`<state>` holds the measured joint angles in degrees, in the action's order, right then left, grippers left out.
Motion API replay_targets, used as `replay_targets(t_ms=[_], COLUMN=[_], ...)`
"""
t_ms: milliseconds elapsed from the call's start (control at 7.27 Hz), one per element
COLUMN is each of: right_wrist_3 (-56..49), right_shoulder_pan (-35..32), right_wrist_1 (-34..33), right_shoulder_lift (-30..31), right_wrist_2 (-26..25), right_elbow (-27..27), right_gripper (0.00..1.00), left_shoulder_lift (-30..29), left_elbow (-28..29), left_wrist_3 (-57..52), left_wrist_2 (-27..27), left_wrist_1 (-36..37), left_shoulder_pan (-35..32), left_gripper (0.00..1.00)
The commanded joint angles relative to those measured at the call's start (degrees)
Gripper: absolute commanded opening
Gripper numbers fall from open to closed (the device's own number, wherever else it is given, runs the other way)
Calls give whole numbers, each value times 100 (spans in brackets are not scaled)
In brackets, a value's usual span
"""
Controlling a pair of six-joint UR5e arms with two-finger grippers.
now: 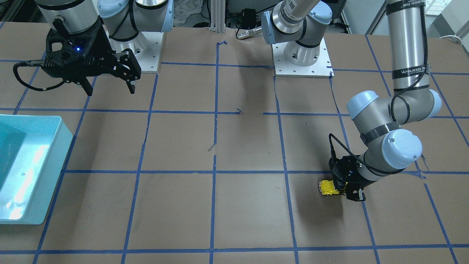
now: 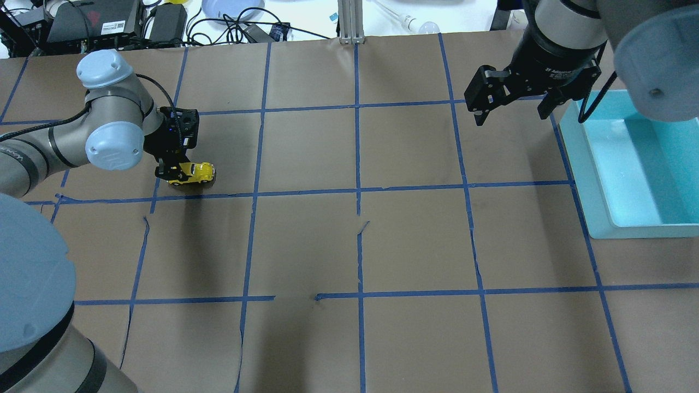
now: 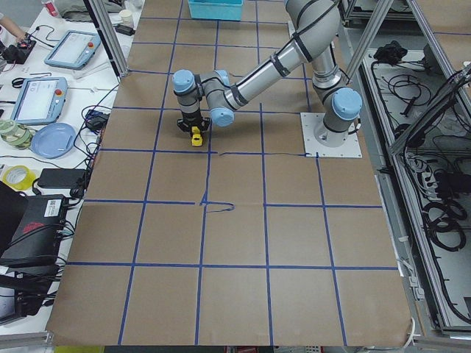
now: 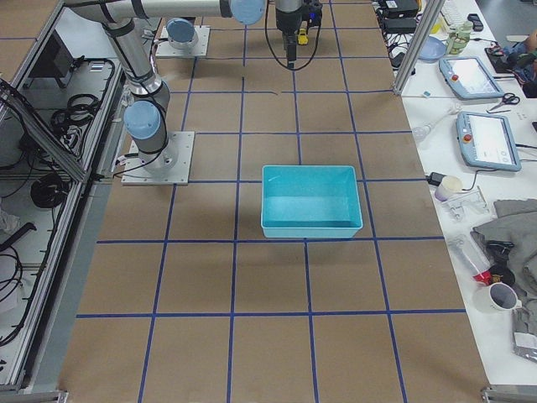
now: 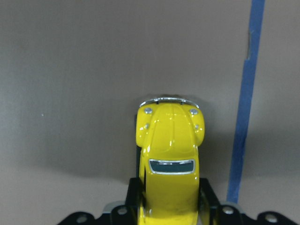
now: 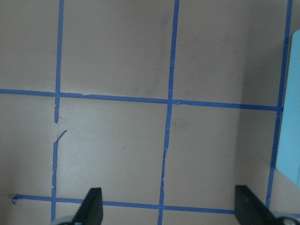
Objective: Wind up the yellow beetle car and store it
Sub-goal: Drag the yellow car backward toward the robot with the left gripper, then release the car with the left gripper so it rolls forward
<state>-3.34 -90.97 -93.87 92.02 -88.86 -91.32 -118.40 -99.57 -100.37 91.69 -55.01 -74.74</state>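
Observation:
The yellow beetle car is at table level on the brown paper at the robot's left side. It also shows in the front view and the left side view. My left gripper is shut on the car's rear half. In the left wrist view the car points away from the camera, with a black finger on each side of it. I cannot tell whether its wheels touch the paper. My right gripper hangs open and empty above the table beside the teal bin, and shows in the front view.
A teal plastic bin stands at the table's right end and also shows in the front view and the right side view. Blue tape lines grid the paper. Cables and devices lie beyond the far edge.

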Motion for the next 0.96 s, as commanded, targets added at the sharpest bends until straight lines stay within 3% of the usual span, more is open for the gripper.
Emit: replay_targets(t_ms=[0,138,825], right_wrist_3=[0,0,0], right_shoulder_pan=[0,0,0], right_wrist_1=[0,0,0], right_shoulder_lift=[0,0,0], right_wrist_2=[0,0,0], right_elbow=[0,0,0], right_gripper=[100,100,100], left_shoulder_lift=[-33,-16,107], left_elbow=[-1,8,43], left_wrist_3=[-9,0,131], left_wrist_2=[7,7,-29], left_wrist_1=[17,34,-44], left_shoulder_pan=[91,91,-40], left_gripper=[64,83,84])
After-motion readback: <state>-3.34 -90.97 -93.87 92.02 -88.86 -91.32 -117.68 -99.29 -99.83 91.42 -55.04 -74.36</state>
